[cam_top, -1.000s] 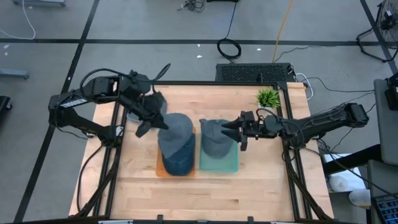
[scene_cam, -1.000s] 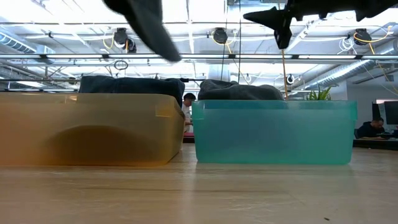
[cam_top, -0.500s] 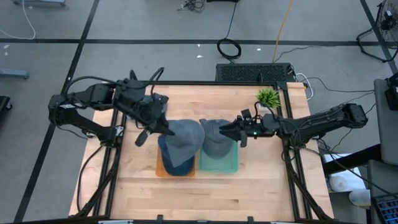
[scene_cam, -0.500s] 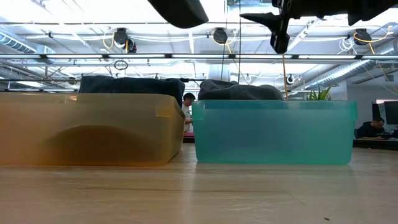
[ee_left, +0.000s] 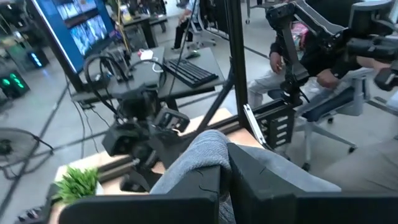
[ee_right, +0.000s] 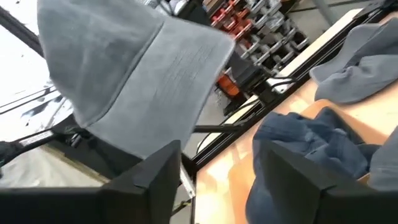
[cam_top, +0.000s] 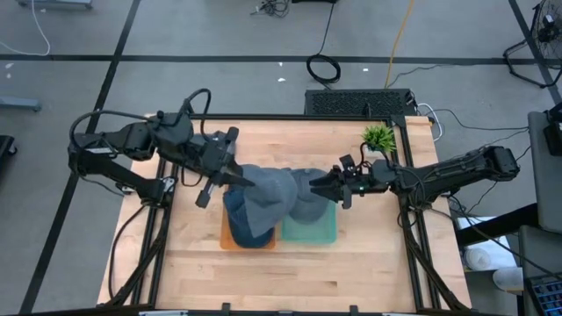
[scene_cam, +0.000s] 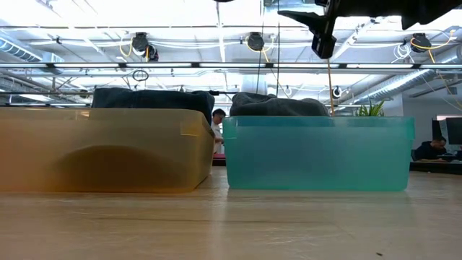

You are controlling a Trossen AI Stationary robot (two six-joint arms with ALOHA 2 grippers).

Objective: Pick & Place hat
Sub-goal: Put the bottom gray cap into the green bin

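Observation:
A grey hat (cam_top: 272,195) hangs in the air over the gap between the orange bin (cam_top: 226,239) and the teal bin (cam_top: 323,230), with my left gripper (cam_top: 235,178) shut on it. A dark blue hat (cam_top: 248,226) lies in the orange bin. Another grey hat (cam_top: 307,211) lies in the teal bin. My right gripper (cam_top: 318,186) stands open above the teal bin, just right of the lifted hat, with nothing between its fingers (ee_right: 155,171). From the right wrist, the lifted hat (ee_right: 137,74) hangs ahead of those fingers. My left gripper pinches a fold of the grey hat's cloth (ee_left: 212,163) between its two fingers, at the hat's left end. The fingers come nearly level from the table's left side. The hat is lifted clear of both bins and droops to the right of the fingers.
A small green plant (cam_top: 378,137) stands at the table's far right corner. Bare wood (cam_top: 290,276) lies in front of the bins. In the low view both bins (scene_cam: 317,155) stand side by side, with my right gripper (scene_cam: 321,36) high above the teal one.
My left gripper has risen and swung toward the table's right with its wrist rolling. It has carried the grey hat up off the orange bin's blue hat, and the hat now hangs between the two bins. My right arm has stayed in place.

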